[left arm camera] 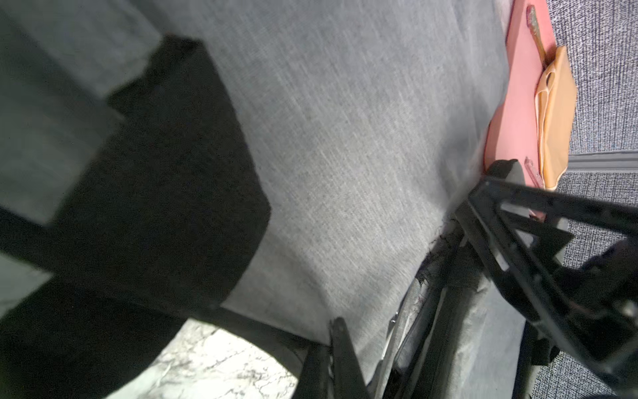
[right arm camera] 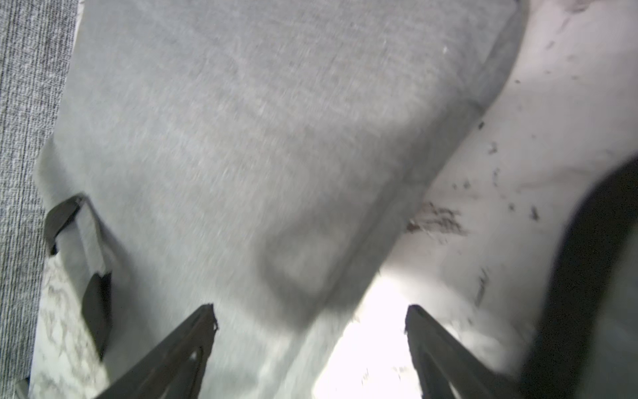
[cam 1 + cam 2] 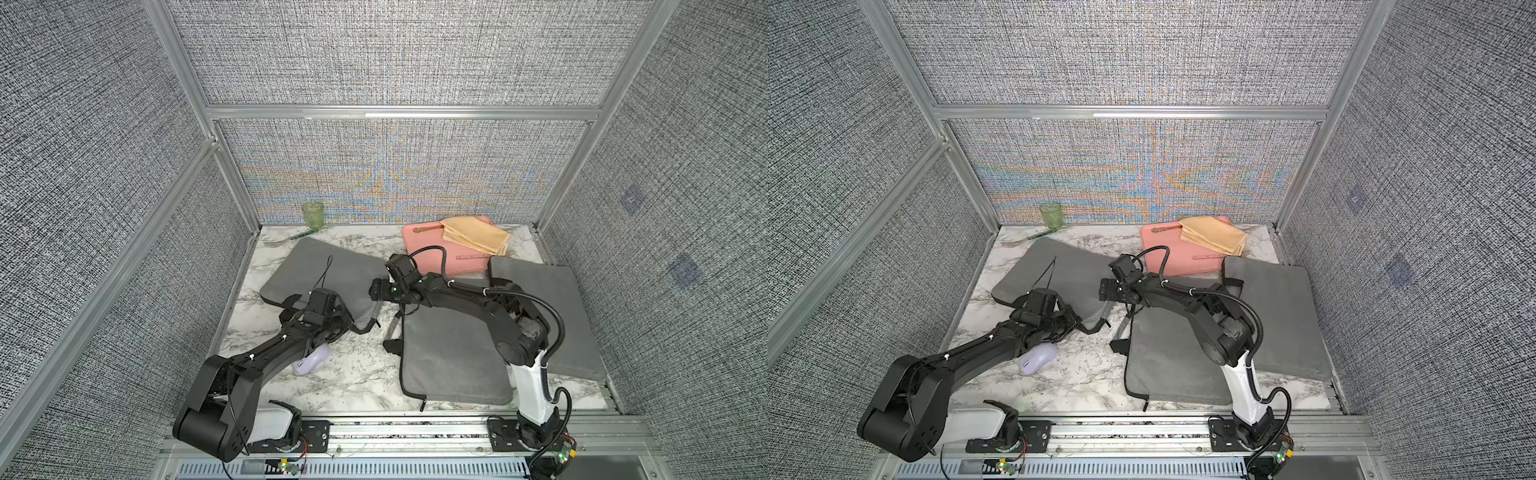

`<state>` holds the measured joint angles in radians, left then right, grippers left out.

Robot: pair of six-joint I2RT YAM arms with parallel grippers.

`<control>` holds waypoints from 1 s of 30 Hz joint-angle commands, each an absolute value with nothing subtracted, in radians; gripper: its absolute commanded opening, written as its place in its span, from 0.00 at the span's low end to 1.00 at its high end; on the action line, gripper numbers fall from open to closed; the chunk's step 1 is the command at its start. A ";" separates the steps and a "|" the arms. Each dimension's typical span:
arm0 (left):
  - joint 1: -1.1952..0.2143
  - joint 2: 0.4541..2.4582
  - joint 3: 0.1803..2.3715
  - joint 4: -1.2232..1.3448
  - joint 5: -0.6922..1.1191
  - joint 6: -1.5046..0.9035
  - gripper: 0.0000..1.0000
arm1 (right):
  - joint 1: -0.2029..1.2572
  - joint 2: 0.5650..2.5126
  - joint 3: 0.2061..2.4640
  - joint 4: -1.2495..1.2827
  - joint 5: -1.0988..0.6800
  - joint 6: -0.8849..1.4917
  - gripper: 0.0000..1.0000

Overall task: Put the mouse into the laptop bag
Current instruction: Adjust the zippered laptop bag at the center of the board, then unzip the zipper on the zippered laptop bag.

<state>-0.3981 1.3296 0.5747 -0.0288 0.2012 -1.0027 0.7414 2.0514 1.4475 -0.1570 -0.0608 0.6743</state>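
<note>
Lilac mouse lies out on the marble worktop just in front of the grey laptop bag, so nothing's bagged yet; left claw sits at that bag's near corner, grip impossible to tell, right claw hovers wide and empty alongside.

Grey woven panels in aluminium frames enclose a marble tabletop
</note>
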 commanded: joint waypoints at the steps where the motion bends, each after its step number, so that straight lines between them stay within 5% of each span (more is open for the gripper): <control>1: -0.398 1.327 0.625 -0.073 0.148 -0.988 0.53 | 0.742 1.991 1.384 -0.118 -0.090 0.595 0.85; 4: -0.383 1.293 0.700 -0.203 0.071 -0.938 0.81 | 0.742 1.941 1.300 -0.050 -0.150 0.545 0.70; 8: -0.295 1.215 0.757 -0.316 0.001 -0.867 0.83 | 0.749 1.903 1.218 0.002 -0.214 0.465 0.56; 15: -0.130 1.114 0.809 -0.444 -0.098 -0.710 0.90 | 0.785 1.850 1.085 0.106 -0.278 0.336 0.57; 22: 0.038 1.218 0.787 -0.360 0.115 -0.737 0.91 | 0.792 1.923 1.104 0.052 -0.263 0.238 0.61; 30: 0.084 1.241 0.798 -0.339 0.085 -0.730 0.91 | 0.825 1.993 1.151 -0.016 -0.220 0.156 0.60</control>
